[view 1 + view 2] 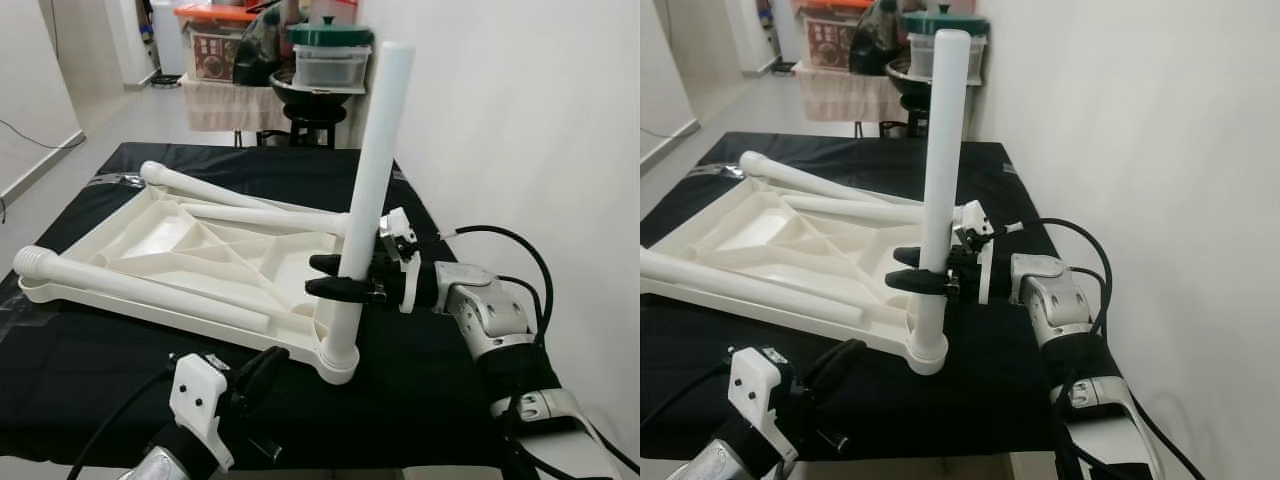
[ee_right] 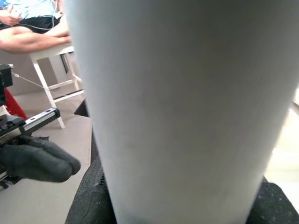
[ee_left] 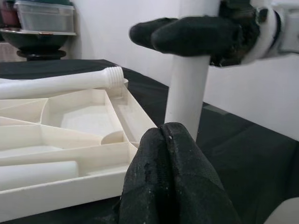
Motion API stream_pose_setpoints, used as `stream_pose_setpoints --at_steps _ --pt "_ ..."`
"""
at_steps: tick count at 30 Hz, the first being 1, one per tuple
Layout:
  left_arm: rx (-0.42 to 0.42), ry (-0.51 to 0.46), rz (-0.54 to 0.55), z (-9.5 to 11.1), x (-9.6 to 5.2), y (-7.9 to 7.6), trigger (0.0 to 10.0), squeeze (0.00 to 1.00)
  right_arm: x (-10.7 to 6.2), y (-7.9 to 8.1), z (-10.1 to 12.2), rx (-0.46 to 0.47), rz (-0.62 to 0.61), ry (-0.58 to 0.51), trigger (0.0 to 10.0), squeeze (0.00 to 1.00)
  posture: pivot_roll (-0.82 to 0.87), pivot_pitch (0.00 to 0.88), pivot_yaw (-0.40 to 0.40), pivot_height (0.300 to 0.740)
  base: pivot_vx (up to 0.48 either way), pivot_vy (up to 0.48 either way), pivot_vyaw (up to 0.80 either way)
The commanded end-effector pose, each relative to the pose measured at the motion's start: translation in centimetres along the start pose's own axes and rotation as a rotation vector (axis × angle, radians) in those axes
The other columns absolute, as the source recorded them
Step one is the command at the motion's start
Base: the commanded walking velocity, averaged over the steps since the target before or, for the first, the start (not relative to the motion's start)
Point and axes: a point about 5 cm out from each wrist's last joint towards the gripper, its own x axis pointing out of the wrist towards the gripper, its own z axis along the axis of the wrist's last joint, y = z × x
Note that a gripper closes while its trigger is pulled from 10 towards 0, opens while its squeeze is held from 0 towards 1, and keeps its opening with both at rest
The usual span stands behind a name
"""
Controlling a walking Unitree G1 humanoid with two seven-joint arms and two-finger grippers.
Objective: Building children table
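Observation:
A white plastic table top (image 1: 190, 250) lies upside down on a black-covered table (image 1: 420, 380). One white leg (image 1: 372, 170) stands upright in the socket (image 1: 338, 360) at its near right corner. My right gripper (image 1: 316, 276) is shut on this leg a little above the socket, one black finger on each side; the leg (image 2: 187, 93) spans the right wrist view. Three loose legs (image 1: 140, 285) lie across the top. My left gripper (image 1: 262, 365) sits low at the table's front edge, just left of the socket, with its fingers (image 3: 163, 140) pressed together and holding nothing.
A white wall (image 1: 520, 120) runs close along the table's right side. Behind the table a stool carries a bowl and lidded containers (image 1: 328, 55), with storage boxes (image 1: 215, 40) beside it. A person (image 2: 32, 32) sits on a white chair in the right wrist view.

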Motion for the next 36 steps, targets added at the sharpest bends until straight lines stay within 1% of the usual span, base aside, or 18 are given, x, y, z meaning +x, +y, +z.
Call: stream_pose_setpoints --at_steps 1,5,6,7,9,11,18,19,20,21,23,24,26,27,28,29,31,36 --pt "0.002 0.008 0.0 -0.2 -0.1 -0.2 10.0 0.0 -0.1 0.3 -0.3 -0.002 -0.04 -0.007 0.0 0.0 0.03 0.0 -0.1 0.74 0.0 0.0 0.0" --pt "0.003 0.008 0.0 -0.1 -0.2 -0.2 10.0 0.0 0.4 0.5 -1.6 0.029 -0.224 0.015 0.0 0.0 0.03 0.0 -0.11 0.74 0.0 0.0 0.0" --pt "0.003 0.007 0.0 -0.1 -0.3 -0.2 10.0 0.0 1.1 -0.3 -2.2 0.017 -0.592 -0.016 0.0 0.0 0.03 0.0 -0.12 0.74 0.0 0.0 0.0" --pt "0.003 0.007 0.001 0.0 -0.4 -0.1 10.0 0.0 1.5 1.4 -4.8 0.145 -0.854 0.033 0.0 0.0 0.02 0.0 -0.107 0.74 0.0 0.0 0.0" --pt "0.003 0.007 0.001 0.0 -0.4 -0.1 10.0 0.0 1.5 1.4 -4.8 0.145 -0.854 0.033 0.0 0.0 0.02 0.0 -0.107 0.74 0.0 0.0 0.0" --pt "0.004 0.009 0.001 0.0 -0.5 0.0 10.0 0.0 2.5 3.5 -5.6 0.146 -0.969 0.069 0.0 0.0 0.01 0.0 -0.097 0.74 0.0 0.0 0.0" --pt "0.005 0.008 0.001 -0.1 -0.4 -0.1 10.0 0.0 2.4 2.4 -5.2 0.128 -0.929 0.062 0.0 0.0 0.02 0.0 -0.118 0.74 0.0 0.0 0.0" --pt "0.006 0.006 0.004 -0.1 -0.4 -0.1 10.0 0.0 2.6 2.2 -5.1 0.129 -0.89 0.056 10.0 0.0 0.03 0.0 -0.118 0.74 0.0 0.0 0.0" --pt "0.006 0.006 0.004 -0.1 -0.4 -0.1 10.0 0.0 2.6 2.2 -5.1 0.129 -0.89 0.056 10.0 0.0 0.03 0.0 -0.118 0.74 0.0 0.0 0.0" --pt "0.005 0.006 0.005 -0.1 -0.3 -0.1 10.0 0.0 2.9 2.1 -4.7 0.12 -0.829 0.04 10.0 0.75 0.02 0.0 -0.111 0.74 0.0 0.0 0.0" --pt "0.005 0.006 0.005 -0.1 -0.3 -0.1 10.0 0.0 2.9 2.1 -4.7 0.12 -0.829 0.04 10.0 0.75 0.02 0.0 -0.111 0.74 0.0 0.0 0.0" --pt "0.004 0.006 0.004 -0.1 -0.3 -0.1 10.0 0.0 3.9 2.1 -3.3 0.116 -0.613 -0.034 10.0 1.0 0.02 0.0 -0.104 0.74 0.0 0.0 0.0" --pt "0.003 0.006 0.003 -0.1 -0.2 0.0 10.0 0.0 4.1 1.8 -1.8 0.086 -0.447 -0.097 10.0 1.0 0.02 0.0 -0.102 0.74 0.0 0.0 0.0" --pt "0.004 0.006 0.003 -0.1 -0.2 0.0 10.0 0.0 4.0 1.8 -1.4 0.064 -0.393 -0.093 10.0 0.83 0.02 0.0 -0.101 0.74 0.0 0.0 0.0" --pt "0.004 0.006 0.003 -0.1 -0.2 0.0 10.0 0.0 4.0 1.8 -1.4 0.064 -0.393 -0.093 10.0 0.83 0.02 0.0 -0.101 0.74 0.0 0.0 0.0" --pt "0.004 0.006 0.004 -0.1 -0.2 0.0 10.0 0.0 3.9 1.9 -1.3 0.039 -0.33 -0.072 10.0 0.25 0.03 0.0 -0.104 0.74 0.0 0.0 0.0" --pt "0.004 0.006 0.004 -0.2 -0.2 0.0 10.0 0.0 3.4 2.2 -1.2 -0.006 -0.202 -0.013 10.0 0.0 0.03 0.0 -0.104 0.74 0.0 0.0 0.0" --pt "0.003 0.006 0.005 -0.2 -0.1 0.1 10.0 0.0 2.7 2.0 -1.0 -0.021 -0.035 0.034 10.0 0.0 0.03 0.0 -0.1 0.74 0.0 0.0 0.0"
